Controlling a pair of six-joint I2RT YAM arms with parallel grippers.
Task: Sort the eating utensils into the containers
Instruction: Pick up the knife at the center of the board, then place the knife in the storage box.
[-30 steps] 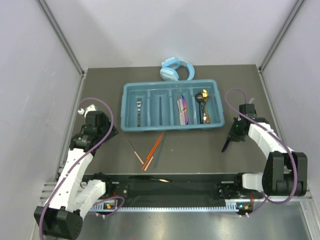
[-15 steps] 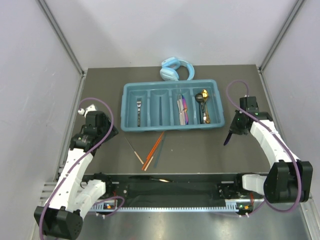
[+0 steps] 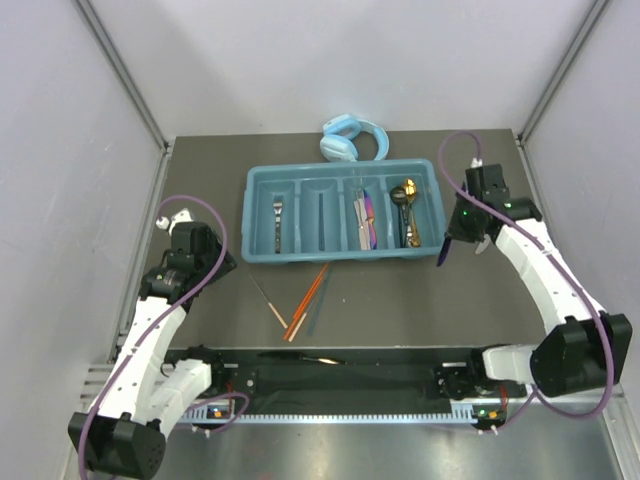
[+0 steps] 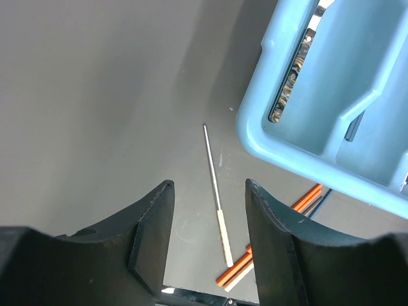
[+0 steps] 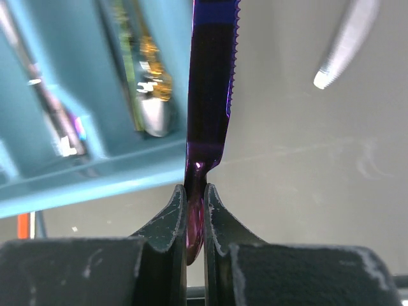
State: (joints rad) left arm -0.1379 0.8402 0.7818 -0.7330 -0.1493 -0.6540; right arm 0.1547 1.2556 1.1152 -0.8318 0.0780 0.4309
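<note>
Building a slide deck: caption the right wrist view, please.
Right gripper pinches a purple serrated knife just outside the teal tray.

The right gripper [image 5: 194,194] has its 2 fingers [image 5: 167,220] pinched on the handle end of the purple knife [image 5: 211,95], whose dark serrated blade runs straight away from them, teeth facing right. On the left lies a corner of the teal tray [image 5: 83,182], the blade passing along its right edge, with a gold-marked utensil [image 5: 143,70] in the nearer compartment and a silver utensil [image 5: 54,121] in the next. An orange strip [image 5: 27,224] shows bottom left, and a blurred silvery object [image 5: 347,41] lies on the grey table [image 5: 306,166] top right.
</note>
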